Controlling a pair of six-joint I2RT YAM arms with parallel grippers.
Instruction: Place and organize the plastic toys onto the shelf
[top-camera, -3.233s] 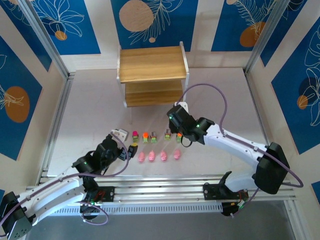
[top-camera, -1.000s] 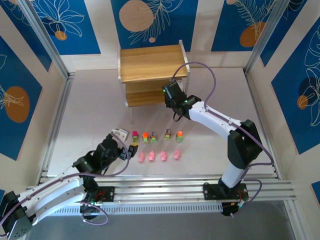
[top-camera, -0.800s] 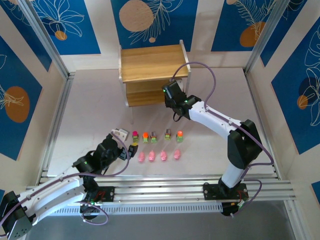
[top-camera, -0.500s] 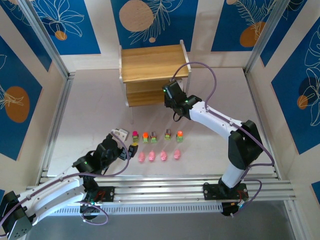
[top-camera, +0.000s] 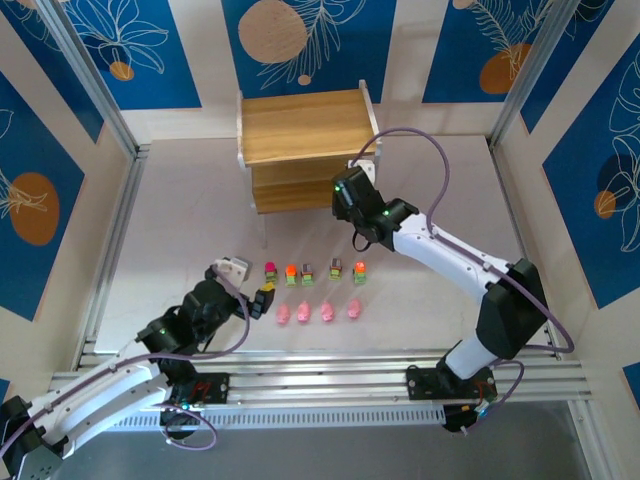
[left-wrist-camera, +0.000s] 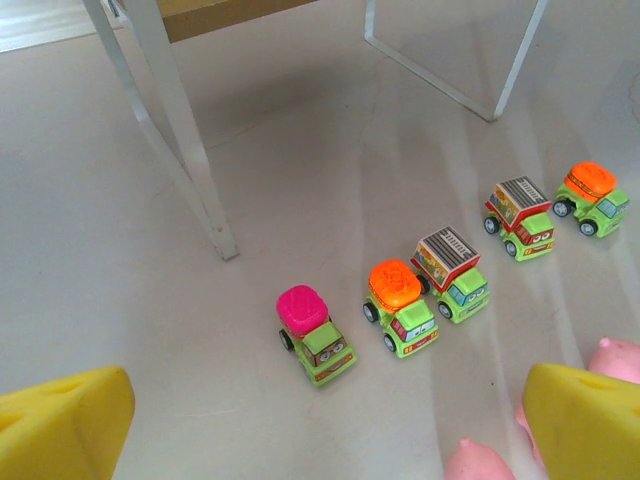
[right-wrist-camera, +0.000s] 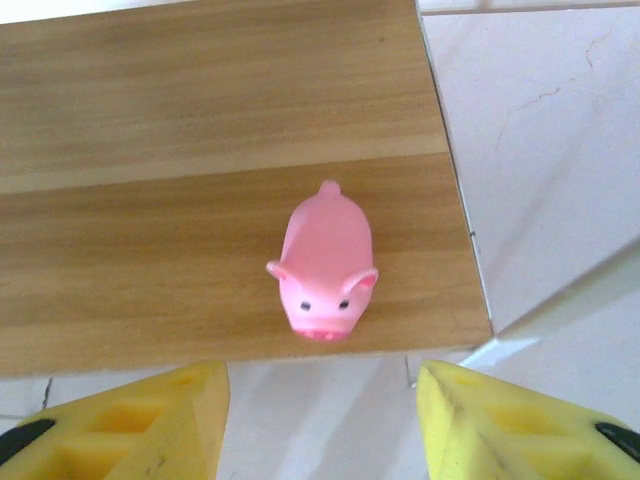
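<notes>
Plastic toys (top-camera: 308, 272): five trucks (left-wrist-camera: 402, 308), four pink pigs (top-camera: 304, 314) nearer on table (top-camera: 180, 220); fifth pig (right-wrist-camera: 325, 265) on shelf (right-wrist-camera: 150, 250); left gripper (left-wrist-camera: 320, 425), right gripper (right-wrist-camera: 320, 415) both spread, empty.

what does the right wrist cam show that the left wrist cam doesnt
Right wrist view: a pink pig standing on a wooden board of the shelf, near its front edge, facing the open right gripper and untouched by it. Left wrist view: five green trucks in a row on the table, topped pink, orange, grey, grey, orange, with pink figures at the lower edge, ahead of the open left gripper. Shared: parts of the shelf, and yellow fingertips spread apart.
</notes>
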